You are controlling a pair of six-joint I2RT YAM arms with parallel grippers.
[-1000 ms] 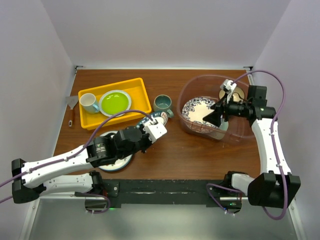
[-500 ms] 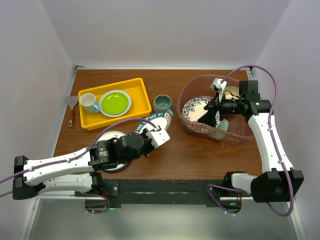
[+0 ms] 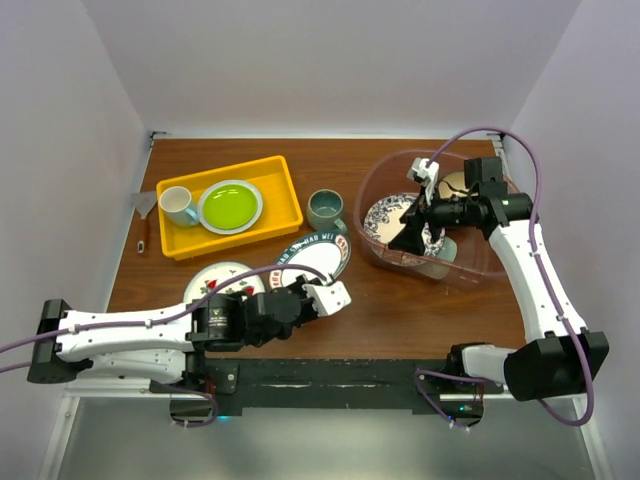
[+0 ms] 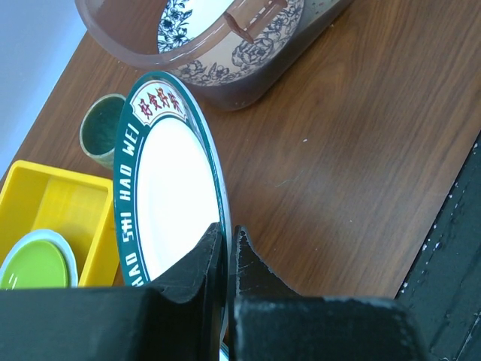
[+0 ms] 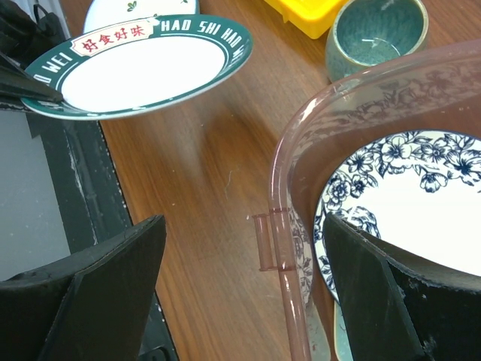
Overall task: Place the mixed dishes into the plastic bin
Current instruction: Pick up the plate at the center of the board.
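The plastic bin [image 3: 362, 205] stood by the far right corner of the tabletop [image 3: 400, 310], holding the blue-patterned plate [image 3: 384, 215]; the right claw [image 3: 412, 232] hung at its rim, jaws spread wide and empty. Near the front edge the left claw [image 4: 228, 248] was pinched shut on the rim of a lifted green-rimmed plate [image 3: 318, 255]. The white plate with red marks [image 3: 215, 280] at the front left and the grey-green mug [image 3: 325, 208] beside the yellow tray [image 3: 230, 243] were not yet in, so most seemed left

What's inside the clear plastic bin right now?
A blue-flowered plate, with part of a tan bowl behind. The right arm covers part of the bin.
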